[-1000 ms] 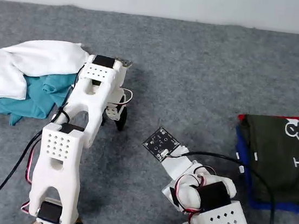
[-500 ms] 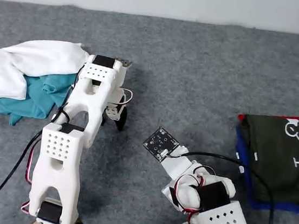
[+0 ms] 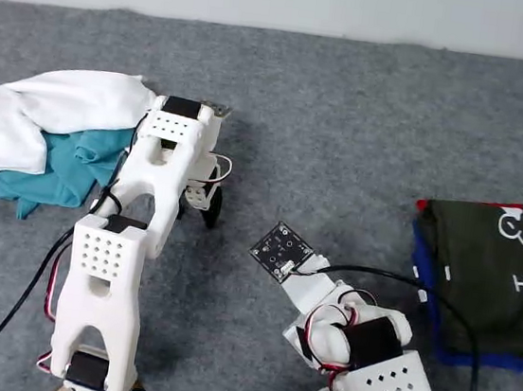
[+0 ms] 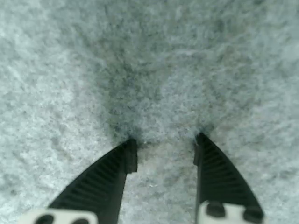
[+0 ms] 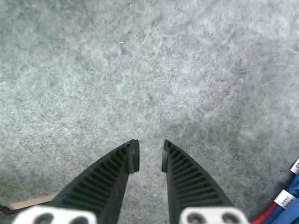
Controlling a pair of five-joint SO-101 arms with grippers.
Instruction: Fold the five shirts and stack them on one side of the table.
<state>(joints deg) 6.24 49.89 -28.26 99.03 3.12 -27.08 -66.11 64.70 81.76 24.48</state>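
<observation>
Looks like we're about three down: the stack sits at the surface's right edge. The white shirt and teal shirt lie crumpled at the left edge, not yet folded. Left fingers are about half open and right fingers barely apart, both empty.

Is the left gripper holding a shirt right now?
No, the left gripper is open over the bare grey carpet, with nothing between its jaws.

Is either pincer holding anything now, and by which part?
Nothing is held. The left pincer and the right pincer both stand open over the grey felt table cover.
</observation>
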